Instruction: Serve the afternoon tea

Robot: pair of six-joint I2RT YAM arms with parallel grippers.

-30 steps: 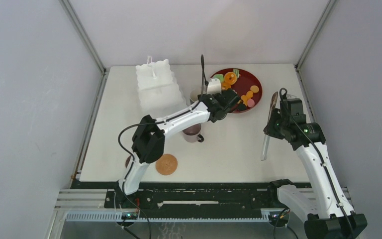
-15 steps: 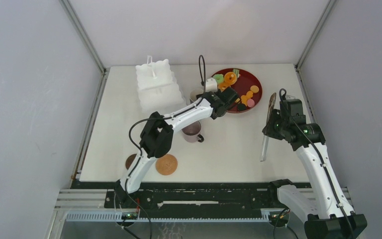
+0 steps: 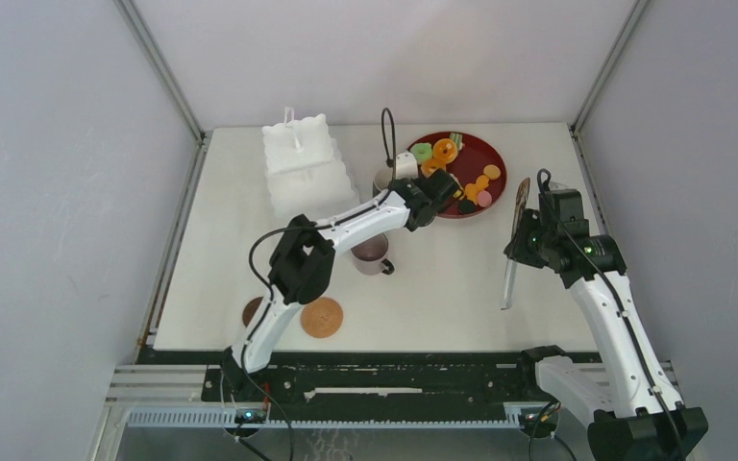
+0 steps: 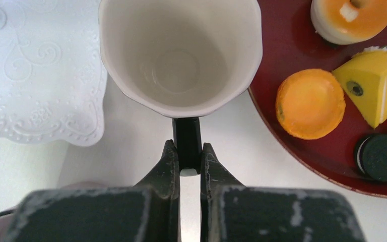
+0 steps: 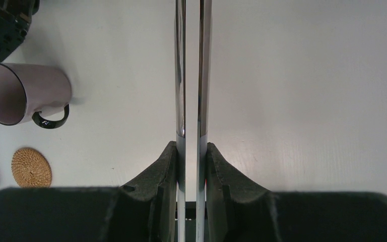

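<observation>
Nearest the arms' bases, two round brown coasters lie close together by the front edge of the white table (image 3: pixel 442 288). One is a pale woven coaster (image 3: pixel 322 317), and left of it is a darker brown coaster (image 3: pixel 252 310), partly hidden under the left arm. A little further in stands the mauve mug (image 3: pixel 373 254) with its dark handle, tucked just under the left forearm. Over on the right, well apart from that mug, the right gripper (image 5: pixel 191 151) hangs above the table. Its jaws are clamped on the long metal tongs (image 5: pixel 205 75), whose two blades are pressed almost together and run down toward the near edge. Further back, the left gripper (image 4: pixel 187 156) has its jaws closed tight on the narrow black handle of the black mug (image 4: pixel 179 55), which is cream inside. That mug sits between a scalloped corner of the white three-tier stand (image 3: pixel 303 168) on its left and the rim of the dark red round tray (image 4: pixel 307 151) on its right. I cannot tell whether it rests on the table. On the tray lie the small pastries: a round orange tart (image 4: pixel 310 103), a yellow cake wedge (image 4: pixel 378 88), an orange-glazed ring (image 4: pixel 350 17), a black sandwich biscuit (image 4: pixel 381 157) and, at the far side, a green pastry (image 3: pixel 423 149).
</observation>
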